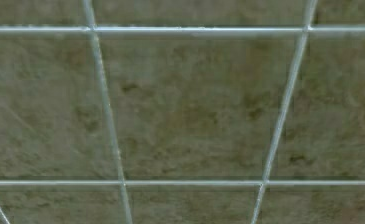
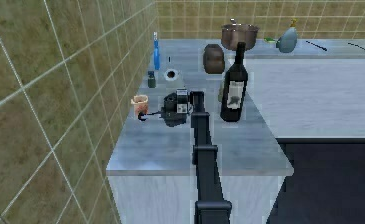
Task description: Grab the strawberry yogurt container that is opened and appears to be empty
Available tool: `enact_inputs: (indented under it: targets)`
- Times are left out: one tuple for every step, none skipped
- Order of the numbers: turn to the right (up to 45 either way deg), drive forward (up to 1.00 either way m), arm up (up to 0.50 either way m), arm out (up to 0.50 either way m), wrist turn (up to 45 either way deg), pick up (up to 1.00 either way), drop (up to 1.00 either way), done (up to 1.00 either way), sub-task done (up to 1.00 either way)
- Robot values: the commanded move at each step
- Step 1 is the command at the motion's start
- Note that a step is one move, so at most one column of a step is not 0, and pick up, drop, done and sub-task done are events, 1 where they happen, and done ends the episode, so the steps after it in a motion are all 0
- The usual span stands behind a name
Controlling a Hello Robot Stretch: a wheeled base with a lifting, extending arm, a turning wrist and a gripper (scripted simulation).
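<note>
Ahead of you in the forward view are olive-brown wall tiles [image 1: 190, 100] with pale grout lines.

In the arm side view, the arm [image 2: 205, 160] lies over the grey counter [image 2: 160, 150]. The gripper [image 2: 155, 112] is near the counter's left edge, by the tiled wall. The small pinkish yogurt container [image 2: 141, 102] stands at its fingertips. You cannot tell the claw's state, or whether it holds anything. A dark wine bottle [image 2: 234, 85] stands upright right of the arm.

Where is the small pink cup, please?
Arm side view: the pink cup stands on the counter by the tiled wall, left of the gripper.
</note>
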Motion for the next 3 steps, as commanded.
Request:
enact_inputs:
  targets:
    - [0.0,0.0,0.0,0.0,0.0,1.0,0.0,0.0,0.0]
    - [0.0,0.0,0.1,0.0,0.0,0.0,0.0,0.0,0.0]
    - [0.0,0.0,0.0,0.0,0.0,0.0,0.0,1.0,0.0]
